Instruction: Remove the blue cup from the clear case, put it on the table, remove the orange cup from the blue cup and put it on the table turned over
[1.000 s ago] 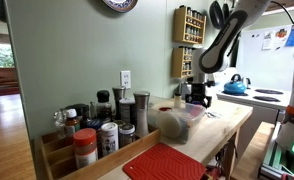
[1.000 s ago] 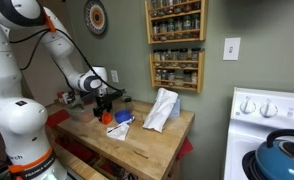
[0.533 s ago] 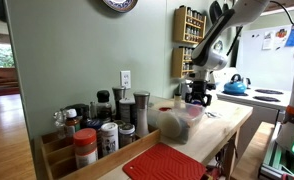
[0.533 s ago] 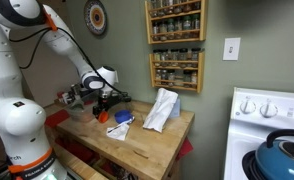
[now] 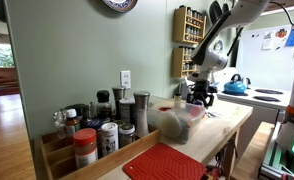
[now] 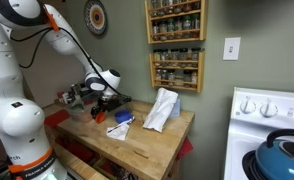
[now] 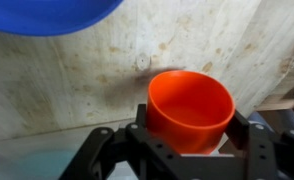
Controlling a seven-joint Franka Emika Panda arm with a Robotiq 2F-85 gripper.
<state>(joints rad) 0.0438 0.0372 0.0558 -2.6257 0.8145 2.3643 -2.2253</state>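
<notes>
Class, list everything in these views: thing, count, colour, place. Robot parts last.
table: one, pale wood, beneath everything
orange cup: one, orange, in the robot's grip
blue cup: one, blue, top of wrist view
clear case: one, colourless, mid-table
spice jars: many, mostly dark-lidded, table end
mat: one, red, near table edge
cloth: one, white, on table
spice racks: two, wooden, on wall
decorative plate: one, dark, orange and white, on wall
stove: one, white, beside table
kettle: one, blue, on stove
arm: one, white, over table
fingers: two, black, flanking orange cup
</notes>
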